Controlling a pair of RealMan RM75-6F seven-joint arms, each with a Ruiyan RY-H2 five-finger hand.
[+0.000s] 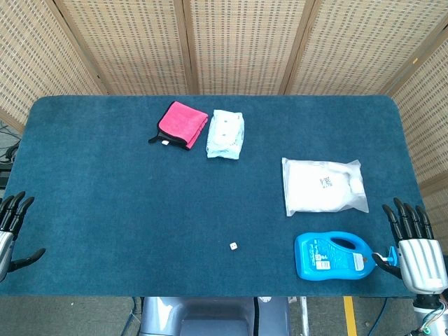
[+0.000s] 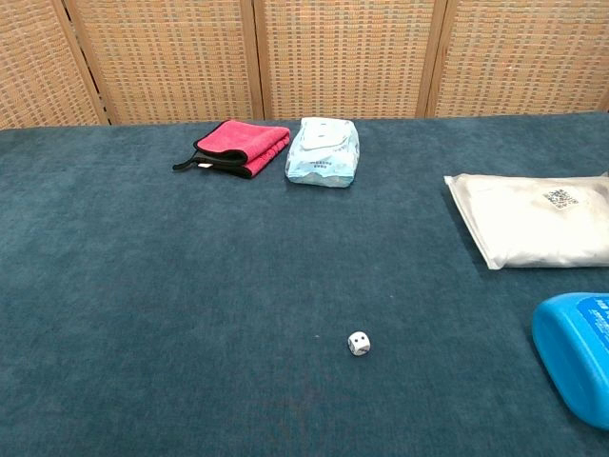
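Open carpet between left hand (image 1: 12,231) and dice (image 1: 234,246); blue bottle (image 1: 332,256) against right hand (image 1: 413,248).

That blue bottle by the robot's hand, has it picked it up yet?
Not yet. The blue bottle lies flat on the table, and the right hand is open beside its cap end, holding nothing. The left hand is open too. Nothing looks gripped so far.

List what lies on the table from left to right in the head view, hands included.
Left hand → pink folded cloth → pale blue wipes pack → small white die → blue detergent bottle → right hand. The white pouch overlaps the bottle's span, so it is left out.
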